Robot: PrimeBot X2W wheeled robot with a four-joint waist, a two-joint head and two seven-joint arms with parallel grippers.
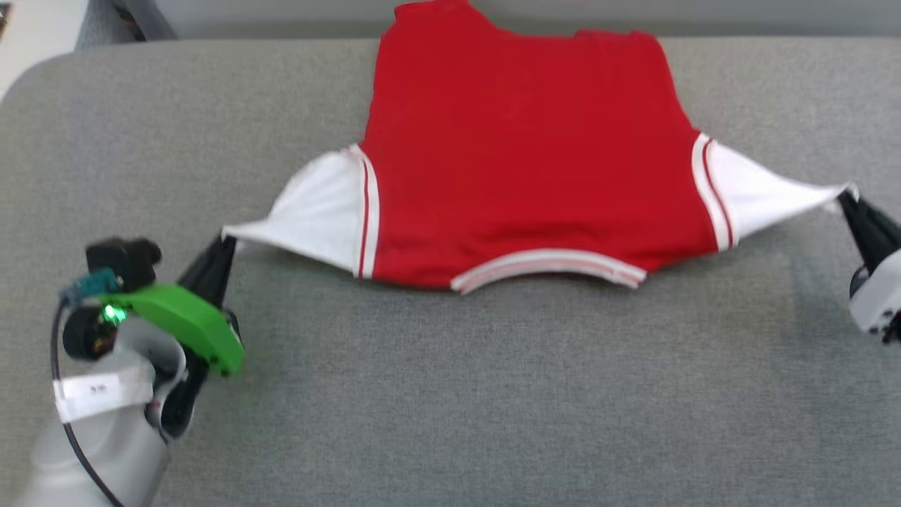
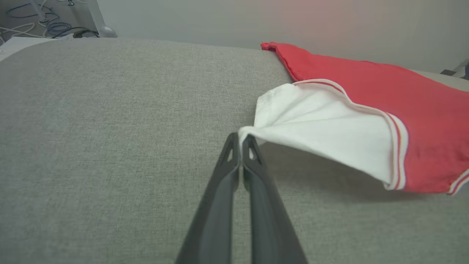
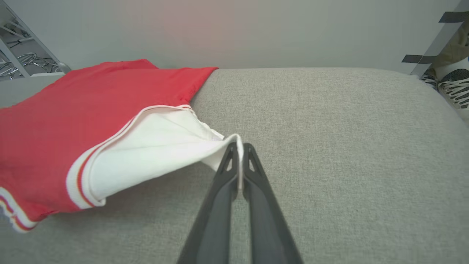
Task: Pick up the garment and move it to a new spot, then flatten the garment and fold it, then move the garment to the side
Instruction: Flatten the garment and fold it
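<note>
Grip was tight on both sides: the left gripper [image 2: 240, 138] had closed on the tip of one white sleeve [image 2: 322, 128] and the right gripper [image 3: 239, 146] on the tip of the other sleeve [image 3: 154, 154]. The shirt [image 1: 521, 155] was stretched between them, sleeves lifted, red body lying on the far half of the grey padded surface [image 1: 493, 394] with its collar nearest the robot. This looked like the flattening step; the next move would likely call for lowering both arms together, cloth kept taut, then releasing before any fold.
</note>
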